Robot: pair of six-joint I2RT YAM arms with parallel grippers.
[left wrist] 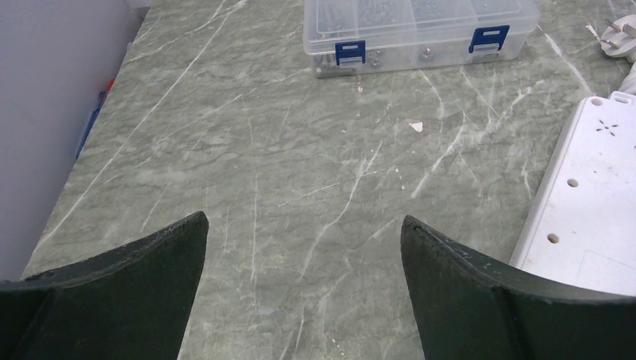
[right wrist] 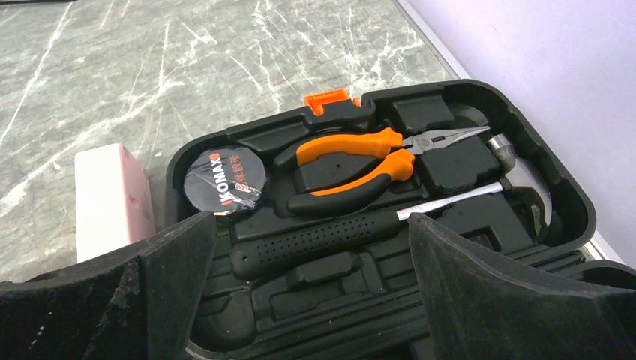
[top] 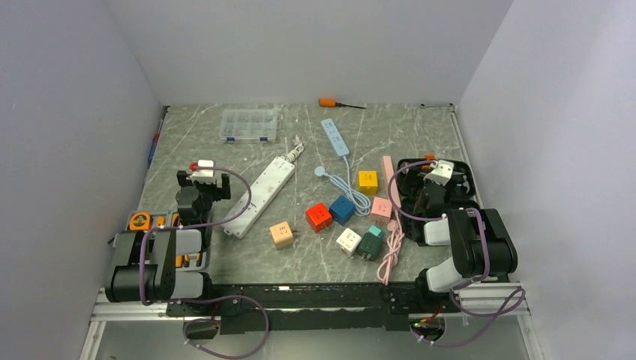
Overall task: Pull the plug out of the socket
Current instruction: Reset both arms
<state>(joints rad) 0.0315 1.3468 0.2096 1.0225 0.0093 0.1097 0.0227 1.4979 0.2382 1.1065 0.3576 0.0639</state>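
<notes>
KOMAX tape roll [right wrist: 225,180] in tool case [right wrist: 480,90]; R gripper [right wrist: 313,217] over case, L gripper [left wrist: 304,220] far left of it. Both spread wide, empty.

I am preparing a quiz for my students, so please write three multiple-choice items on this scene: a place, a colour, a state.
1. Where on the table lies the screwdriver? A near edge; B far edge; C middle.
2. The latches of the clear box are: A red; B green; C blue.
3. The left end effector is: A open and empty; B shut; C out of view.
Key: B, it lies by the back wall; C, both show blue; A, bare table shows between its jaws.
</notes>
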